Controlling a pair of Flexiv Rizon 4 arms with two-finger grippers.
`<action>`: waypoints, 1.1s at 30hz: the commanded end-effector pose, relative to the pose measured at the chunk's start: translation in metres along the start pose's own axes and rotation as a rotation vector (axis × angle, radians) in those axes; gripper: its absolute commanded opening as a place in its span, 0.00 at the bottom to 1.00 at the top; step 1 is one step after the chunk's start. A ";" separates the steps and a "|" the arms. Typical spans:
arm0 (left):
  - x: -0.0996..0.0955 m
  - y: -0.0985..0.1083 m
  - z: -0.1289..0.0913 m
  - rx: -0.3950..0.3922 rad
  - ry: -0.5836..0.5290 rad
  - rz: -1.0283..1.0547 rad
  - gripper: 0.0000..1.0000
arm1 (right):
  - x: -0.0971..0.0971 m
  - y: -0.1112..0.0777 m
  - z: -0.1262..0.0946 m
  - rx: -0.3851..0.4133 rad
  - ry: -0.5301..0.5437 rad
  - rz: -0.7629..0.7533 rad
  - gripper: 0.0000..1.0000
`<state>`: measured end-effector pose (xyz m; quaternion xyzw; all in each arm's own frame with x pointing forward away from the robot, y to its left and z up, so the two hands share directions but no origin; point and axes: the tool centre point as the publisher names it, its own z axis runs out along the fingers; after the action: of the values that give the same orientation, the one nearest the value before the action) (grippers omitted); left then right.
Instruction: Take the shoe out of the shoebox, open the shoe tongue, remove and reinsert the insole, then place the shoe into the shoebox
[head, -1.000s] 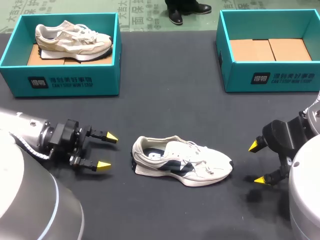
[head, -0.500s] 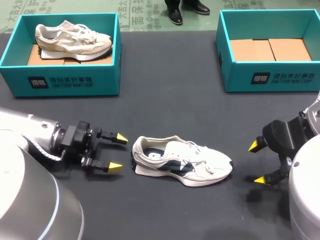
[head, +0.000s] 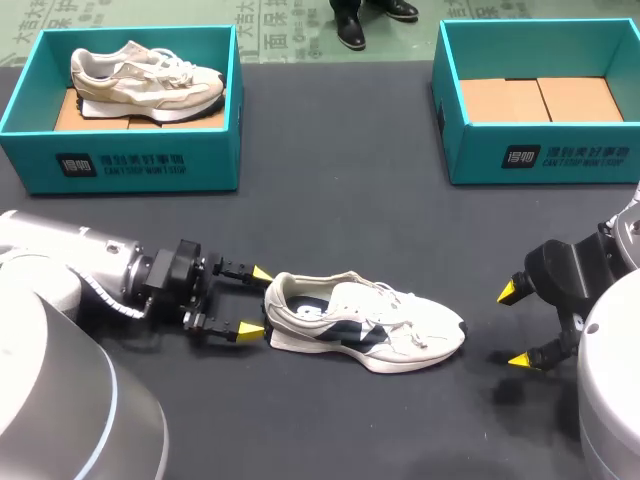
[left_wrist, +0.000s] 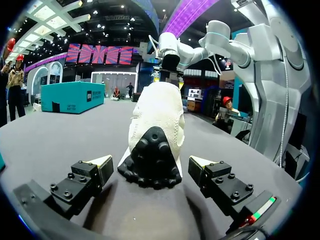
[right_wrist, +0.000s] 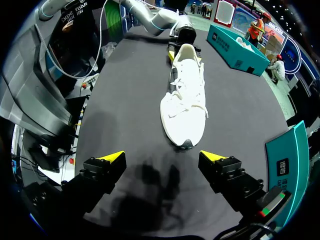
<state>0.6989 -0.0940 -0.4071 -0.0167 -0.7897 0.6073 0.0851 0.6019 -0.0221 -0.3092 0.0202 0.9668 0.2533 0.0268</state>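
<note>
Just a second teal box (head: 140, 160) at the back left of the dark table (head: 340, 215), with a beige sneaker (head: 145, 80) lying inside it.

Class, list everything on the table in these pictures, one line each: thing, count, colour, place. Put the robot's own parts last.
table: one, black, under everything.
left shoebox: one, teal, far left of the table.
beige shoe: one, beige and off-white, lying inside the left shoebox.
right shoebox: one, teal, far right of the table, no shoe in it.
cardboard panels: two, brown, on the floor of the right shoebox.
white shoe: one, white with dark patches, on the table's near middle, heel towards the left arm.
left gripper: one, yellow tips, open, a tip at either side of the white shoe's heel.
right gripper: one, yellow tips, open, apart from the toe.
</note>
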 end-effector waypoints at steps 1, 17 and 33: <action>-0.005 -0.001 0.008 -0.006 0.002 -0.007 1.00 | 0.002 0.000 -0.001 0.001 -0.004 0.000 1.00; 0.001 -0.004 0.026 -0.022 0.052 -0.007 1.00 | 0.002 0.000 -0.001 0.001 -0.004 0.000 1.00; 0.008 -0.004 0.038 -0.018 0.034 0.012 1.00 | 0.002 0.000 -0.001 0.001 -0.004 0.000 1.00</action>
<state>0.6889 -0.1266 -0.4107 -0.0343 -0.7927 0.6004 0.0995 0.6019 -0.0221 -0.3092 0.0202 0.9668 0.2533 0.0268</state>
